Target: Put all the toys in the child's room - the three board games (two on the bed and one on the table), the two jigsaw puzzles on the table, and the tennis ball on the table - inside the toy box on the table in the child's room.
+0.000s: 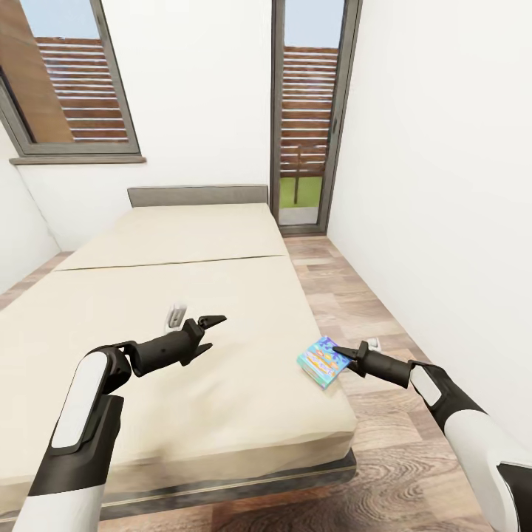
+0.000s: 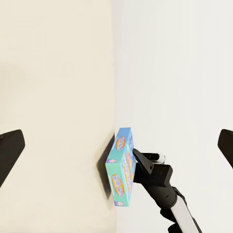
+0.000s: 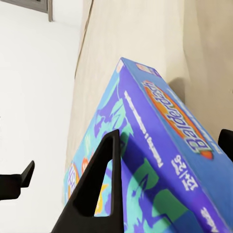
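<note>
I have my right gripper's fingers on either side of the game (image 1: 324, 360) at the bed's (image 1: 185, 295) near right edge. It's lying straight ahead of the gripper, long axis crossing my approach.

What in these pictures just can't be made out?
- Details of the small white camera part on the left wrist: too small in the head view, and partly behind the left gripper.
- Whether the right gripper has clamped the blue printed board game box: tiny in the head view, and the box is cut off by the right wrist view's edges.
- The box's full lettering: blurred and cropped in the right wrist view.
</note>
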`<state>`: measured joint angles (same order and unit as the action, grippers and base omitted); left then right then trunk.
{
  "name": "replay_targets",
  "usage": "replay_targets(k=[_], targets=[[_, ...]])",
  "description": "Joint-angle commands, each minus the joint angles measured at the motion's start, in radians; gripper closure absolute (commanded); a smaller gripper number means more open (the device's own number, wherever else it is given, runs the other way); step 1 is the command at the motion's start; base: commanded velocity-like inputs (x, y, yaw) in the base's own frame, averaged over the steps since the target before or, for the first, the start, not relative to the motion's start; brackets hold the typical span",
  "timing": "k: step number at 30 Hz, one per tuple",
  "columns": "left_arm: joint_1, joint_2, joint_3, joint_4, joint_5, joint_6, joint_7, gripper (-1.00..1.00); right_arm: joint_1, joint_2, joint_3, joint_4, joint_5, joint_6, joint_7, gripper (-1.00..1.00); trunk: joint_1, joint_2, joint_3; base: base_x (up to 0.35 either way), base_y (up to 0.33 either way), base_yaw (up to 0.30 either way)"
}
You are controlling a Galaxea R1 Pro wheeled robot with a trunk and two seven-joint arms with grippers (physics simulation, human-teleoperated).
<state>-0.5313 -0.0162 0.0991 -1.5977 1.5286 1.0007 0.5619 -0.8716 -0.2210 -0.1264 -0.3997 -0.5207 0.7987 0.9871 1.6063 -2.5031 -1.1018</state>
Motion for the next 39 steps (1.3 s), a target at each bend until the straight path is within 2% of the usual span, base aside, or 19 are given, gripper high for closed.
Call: replay_targets(k=[1, 15, 39], targets=[[-0.001, -0.001, 0.002, 0.0, 0.01, 0.004, 0.01, -1.0, 0.0, 0.027, 0.005, 0.001, 0.023, -0.004, -0.002, 1.0, 0.0, 0.0, -0.001, 0.0, 0.0, 0.0], [-0.001, 0.002, 0.003, 0.0, 0.01, 0.004, 0.01, -1.0, 0.0, 0.024, 0.006, -0.009, 0.022, -0.004, 0.002, 1.0, 0.0, 0.0, -0.001, 0.0, 0.0, 0.0], [0.0, 0.005, 0.005, 0.003, 0.007, 0.004, 0.012, -1.0, 0.001, 0.014, 0.01, -0.083, 0.022, 0.006, 0.003, 1.0, 0.0, 0.0, -0.001, 0.0, 0.0, 0.0]])
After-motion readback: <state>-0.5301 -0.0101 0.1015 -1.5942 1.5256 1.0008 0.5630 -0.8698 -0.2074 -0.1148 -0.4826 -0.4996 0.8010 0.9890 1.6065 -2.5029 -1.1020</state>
